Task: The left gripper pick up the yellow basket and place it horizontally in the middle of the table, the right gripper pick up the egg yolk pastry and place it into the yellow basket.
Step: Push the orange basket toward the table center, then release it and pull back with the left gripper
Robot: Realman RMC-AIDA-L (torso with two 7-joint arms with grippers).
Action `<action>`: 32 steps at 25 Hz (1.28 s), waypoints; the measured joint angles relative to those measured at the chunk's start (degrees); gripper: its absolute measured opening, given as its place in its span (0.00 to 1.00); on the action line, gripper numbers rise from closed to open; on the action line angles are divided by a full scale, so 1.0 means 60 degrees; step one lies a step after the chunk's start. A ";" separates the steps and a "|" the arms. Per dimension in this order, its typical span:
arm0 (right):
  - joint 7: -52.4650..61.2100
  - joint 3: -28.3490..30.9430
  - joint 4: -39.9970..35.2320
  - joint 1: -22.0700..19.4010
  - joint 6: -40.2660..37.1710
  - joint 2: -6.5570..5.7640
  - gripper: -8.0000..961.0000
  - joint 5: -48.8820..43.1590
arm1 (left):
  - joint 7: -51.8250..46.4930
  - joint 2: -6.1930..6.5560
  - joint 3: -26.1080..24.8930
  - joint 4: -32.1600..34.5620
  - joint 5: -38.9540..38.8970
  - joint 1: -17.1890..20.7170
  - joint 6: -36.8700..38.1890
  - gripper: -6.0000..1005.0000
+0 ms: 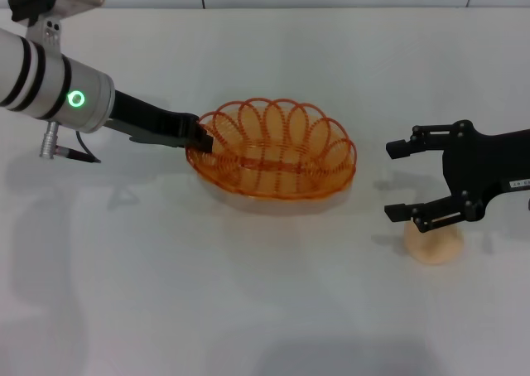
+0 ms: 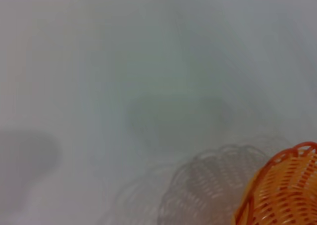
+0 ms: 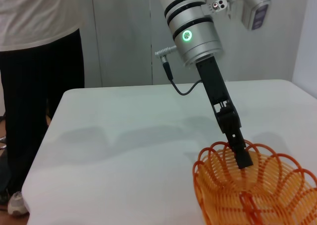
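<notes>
The yellow basket [image 1: 273, 148], an oval orange-yellow wire basket, is in the middle of the white table [image 1: 248, 310], its long axis running left to right. My left gripper [image 1: 201, 137] is shut on its left rim. The basket's shadow lies offset from it in the left wrist view, so it seems held slightly off the surface. The basket also shows in the left wrist view [image 2: 287, 190] and the right wrist view [image 3: 252, 190]. The egg yolk pastry [image 1: 432, 245] lies on the table to the right. My right gripper [image 1: 400, 181] is open and empty, just above and left of the pastry.
A person in dark trousers [image 3: 39, 86] stands beside the table's left edge in the right wrist view. The table's far edge [image 1: 265, 10] meets a wall.
</notes>
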 joint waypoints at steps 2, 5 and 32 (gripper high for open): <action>-0.0042 0.0000 0.0002 0.0000 0.0039 -0.0004 0.90 0.0000 | -0.0036 -0.0006 0.0003 -0.0081 -0.0005 -0.0020 -0.0012 0.09; -0.0106 0.0015 0.0002 0.0001 0.0109 0.0001 0.89 0.0000 | -0.0124 -0.0006 0.0007 -0.0236 -0.0053 -0.0064 -0.0077 0.09; -0.0041 0.0001 0.0123 0.0022 0.0588 0.0047 0.89 0.0019 | -0.0567 0.0000 0.0329 -0.0533 -0.0578 -0.0128 0.0062 0.29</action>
